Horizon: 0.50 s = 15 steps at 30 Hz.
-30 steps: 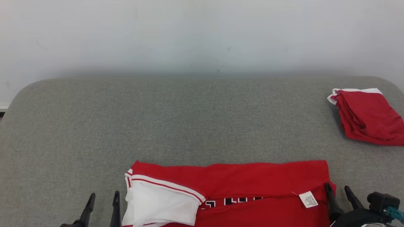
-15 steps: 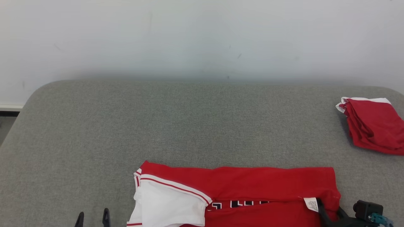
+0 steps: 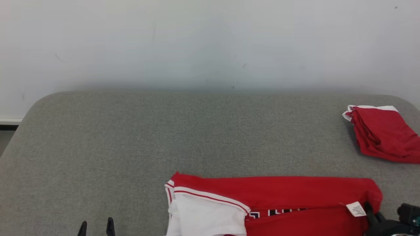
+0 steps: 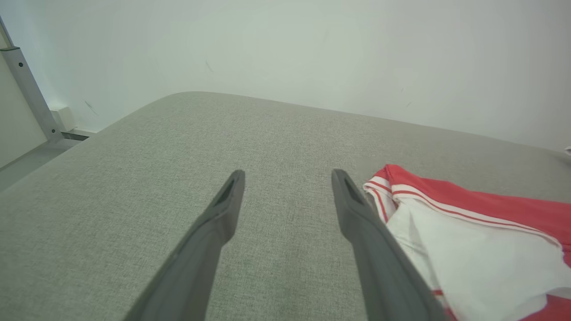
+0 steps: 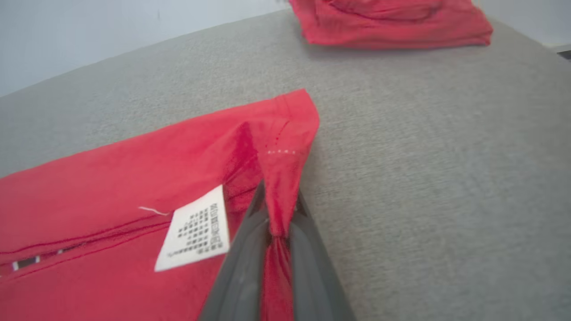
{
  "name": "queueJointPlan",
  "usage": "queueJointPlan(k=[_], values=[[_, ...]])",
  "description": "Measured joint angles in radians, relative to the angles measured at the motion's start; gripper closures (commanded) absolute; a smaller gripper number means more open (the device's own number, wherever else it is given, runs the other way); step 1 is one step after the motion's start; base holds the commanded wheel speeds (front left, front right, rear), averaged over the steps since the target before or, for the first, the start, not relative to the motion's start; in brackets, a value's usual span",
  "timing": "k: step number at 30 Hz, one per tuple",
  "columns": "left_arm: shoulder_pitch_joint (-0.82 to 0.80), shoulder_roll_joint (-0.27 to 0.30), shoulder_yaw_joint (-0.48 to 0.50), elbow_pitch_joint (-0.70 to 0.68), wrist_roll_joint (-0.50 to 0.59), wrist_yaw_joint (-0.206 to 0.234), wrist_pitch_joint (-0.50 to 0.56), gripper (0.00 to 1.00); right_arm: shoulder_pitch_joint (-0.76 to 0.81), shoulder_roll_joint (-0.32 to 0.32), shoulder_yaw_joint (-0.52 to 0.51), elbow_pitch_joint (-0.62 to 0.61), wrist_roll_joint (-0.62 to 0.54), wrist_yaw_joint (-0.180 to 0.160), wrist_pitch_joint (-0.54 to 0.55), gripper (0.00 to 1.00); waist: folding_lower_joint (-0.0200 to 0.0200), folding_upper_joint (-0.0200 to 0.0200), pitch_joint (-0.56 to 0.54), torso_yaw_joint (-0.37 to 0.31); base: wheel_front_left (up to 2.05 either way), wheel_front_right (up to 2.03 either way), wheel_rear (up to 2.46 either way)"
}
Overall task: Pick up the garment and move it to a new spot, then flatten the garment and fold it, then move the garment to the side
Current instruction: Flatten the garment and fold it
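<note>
Red garment corner pinched in right claw; left claw gapes near its white end

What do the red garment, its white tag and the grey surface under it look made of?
The red garment: thin, soft, matte knit, probably jersey; it bunches into tight folds where the right gripper pinches it. The white tag: thin printed label, satin or paper-like, unclear. The grey surface: coarse woven upholstery fabric, matte, with a flecked weave.
</note>
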<state>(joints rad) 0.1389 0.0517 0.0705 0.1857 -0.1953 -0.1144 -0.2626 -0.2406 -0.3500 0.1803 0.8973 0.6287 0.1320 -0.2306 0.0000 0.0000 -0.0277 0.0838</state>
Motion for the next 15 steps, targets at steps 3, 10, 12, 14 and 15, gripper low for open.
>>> queueJointPlan(k=[3,10,12,14,15], values=[[0.001,0.0,-0.005,0.001,-0.007,0.001,0.0,0.0,-0.007,-0.034,-0.021,0.003,-0.001,0.0,-0.007,1.0,0.0,0.0,-0.003,-0.005,0.0,0.0,0.0],[0.017,0.0,-0.004,0.011,-0.031,0.01,0.0,0.0,-0.007,-0.031,0.017,-0.139,-0.016,0.0,0.026,1.0,0.0,0.0,-0.009,-0.027,0.0,0.0,0.0],[0.022,0.0,-0.002,0.018,-0.031,0.01,0.0,0.0,0.005,-0.008,0.034,-0.22,-0.001,0.0,0.053,1.0,0.0,0.0,-0.012,-0.032,0.0,0.0,0.0],[0.022,0.0,0.0,0.021,-0.031,0.01,0.0,0.0,0.032,0.023,0.046,-0.31,0.021,0.0,0.089,1.0,0.0,0.0,-0.015,-0.034,0.0,0.0,0.0],[0.022,0.0,0.001,0.022,-0.031,0.01,0.0,0.0,0.047,0.039,0.051,-0.36,0.04,0.0,0.111,1.0,0.0,0.0,-0.016,-0.034,0.0,0.0,0.0]])
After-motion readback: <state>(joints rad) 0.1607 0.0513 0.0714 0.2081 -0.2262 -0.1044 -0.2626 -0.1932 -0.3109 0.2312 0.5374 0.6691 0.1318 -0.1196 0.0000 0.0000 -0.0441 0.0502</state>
